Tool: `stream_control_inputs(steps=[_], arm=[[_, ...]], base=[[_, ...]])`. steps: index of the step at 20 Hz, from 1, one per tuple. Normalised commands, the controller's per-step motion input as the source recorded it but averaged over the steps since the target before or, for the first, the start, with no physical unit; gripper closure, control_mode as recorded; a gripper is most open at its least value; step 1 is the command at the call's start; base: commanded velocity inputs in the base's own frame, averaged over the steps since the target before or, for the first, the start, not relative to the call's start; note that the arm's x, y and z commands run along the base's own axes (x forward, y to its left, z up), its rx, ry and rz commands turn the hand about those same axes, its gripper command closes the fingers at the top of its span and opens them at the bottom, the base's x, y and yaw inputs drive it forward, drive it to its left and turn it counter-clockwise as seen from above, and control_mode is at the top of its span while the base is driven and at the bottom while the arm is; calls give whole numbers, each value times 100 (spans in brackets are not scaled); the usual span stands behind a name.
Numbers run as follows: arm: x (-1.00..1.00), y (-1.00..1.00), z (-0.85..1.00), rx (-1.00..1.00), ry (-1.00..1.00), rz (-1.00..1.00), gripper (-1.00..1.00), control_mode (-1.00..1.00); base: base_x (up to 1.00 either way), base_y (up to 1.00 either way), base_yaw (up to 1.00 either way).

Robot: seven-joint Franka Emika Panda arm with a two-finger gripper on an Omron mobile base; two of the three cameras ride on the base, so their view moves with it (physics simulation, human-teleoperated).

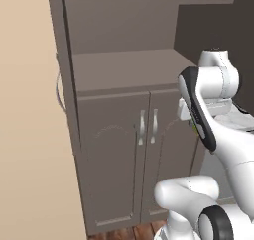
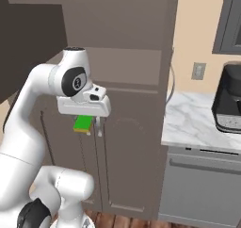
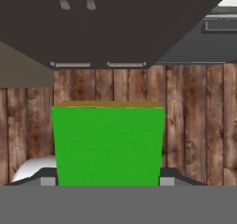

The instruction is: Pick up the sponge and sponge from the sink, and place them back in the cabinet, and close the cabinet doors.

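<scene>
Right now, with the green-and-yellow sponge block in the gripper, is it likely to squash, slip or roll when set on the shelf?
The green-topped, yellow-backed sponge is probably soft and light, so the gripper clamped across it may squash it a little. Its flat rectangular faces suggest it will lie still, not roll, on the grey-brown cabinet shelf. Slipping seems unlikely.

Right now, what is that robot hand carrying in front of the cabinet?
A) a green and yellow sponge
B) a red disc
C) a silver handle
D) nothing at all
A: in the right base view the gripper hangs closed on a green-topped, yellow-bottomed sponge in front of the cabinet, and the hand view shows the same green block between the fingers.
</scene>
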Motion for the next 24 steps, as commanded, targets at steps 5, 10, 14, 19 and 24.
stream_control_inputs(steps=[5,10,14,19,24], arm=[[0,0,0,0,0,0,100,100],[0,0,0,0,0,0,100,100],[0,0,0,0,0,0,100,100],[0,0,0,0,0,0,100,100],[0,0,0,0,0,0,100,100]], base=[[29,27,0],[30,32,0],[28,35,0],[25,27,0],[31,17,-1]])
